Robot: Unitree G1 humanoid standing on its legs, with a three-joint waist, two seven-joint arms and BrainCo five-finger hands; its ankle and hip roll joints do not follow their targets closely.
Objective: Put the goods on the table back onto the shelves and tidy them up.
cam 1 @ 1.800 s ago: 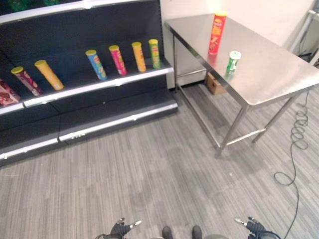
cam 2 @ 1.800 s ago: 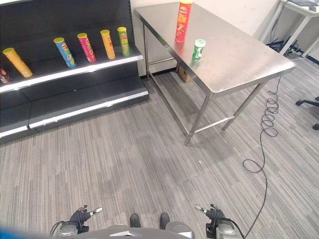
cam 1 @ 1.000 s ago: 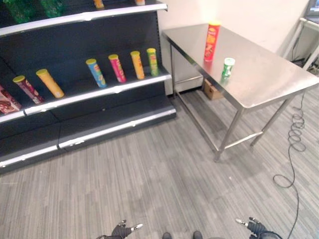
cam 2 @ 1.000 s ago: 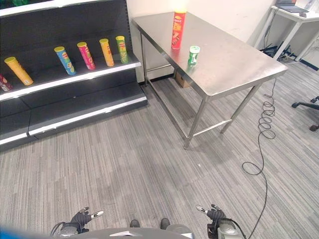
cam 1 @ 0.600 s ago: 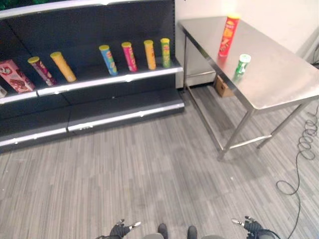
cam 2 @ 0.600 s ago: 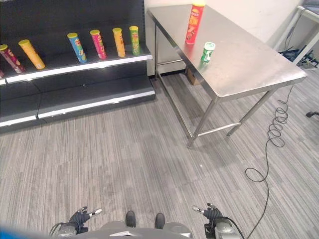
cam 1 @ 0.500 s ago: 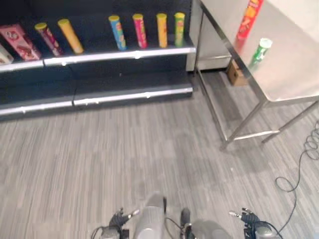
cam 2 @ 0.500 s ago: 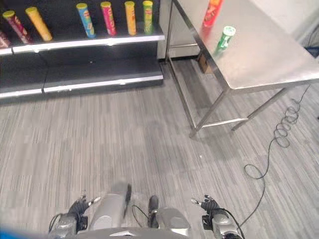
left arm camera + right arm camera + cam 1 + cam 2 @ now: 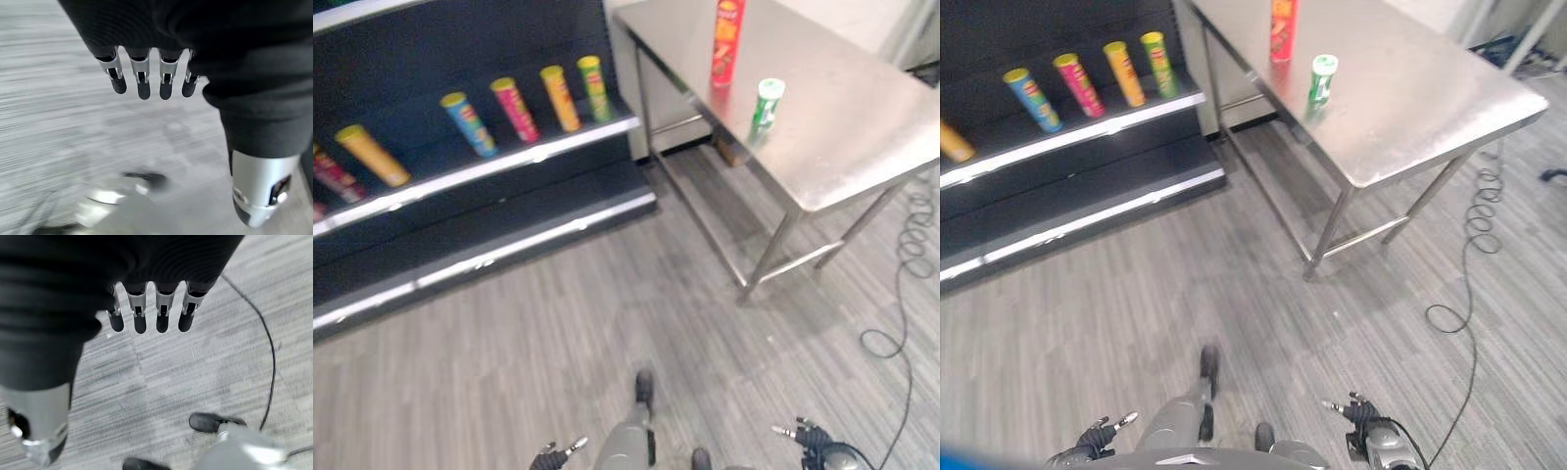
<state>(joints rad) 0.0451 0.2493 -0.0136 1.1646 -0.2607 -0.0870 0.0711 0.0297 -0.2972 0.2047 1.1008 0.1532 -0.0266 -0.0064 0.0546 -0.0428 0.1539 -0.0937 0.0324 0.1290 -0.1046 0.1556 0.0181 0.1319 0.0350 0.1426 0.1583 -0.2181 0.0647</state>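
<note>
While low at the near edge of the head views, left hand [image 9: 1097, 436] and right hand [image 9: 1359, 411] hang over grey striped floor [image 9: 1136, 313], fingers straight and relaxed, holding nothing. Farther off to the right, steel table [image 9: 862, 127] with short green can [image 9: 766, 104] upright near its front part and tall red can [image 9: 725, 43] upright behind, well apart. Far left, dark shelf [image 9: 509, 162] carrying blue can [image 9: 467, 124], pink can [image 9: 514, 110], orange can [image 9: 559, 97], green-yellow can [image 9: 592, 88] and yellow can [image 9: 370, 154], all standing upright.
</note>
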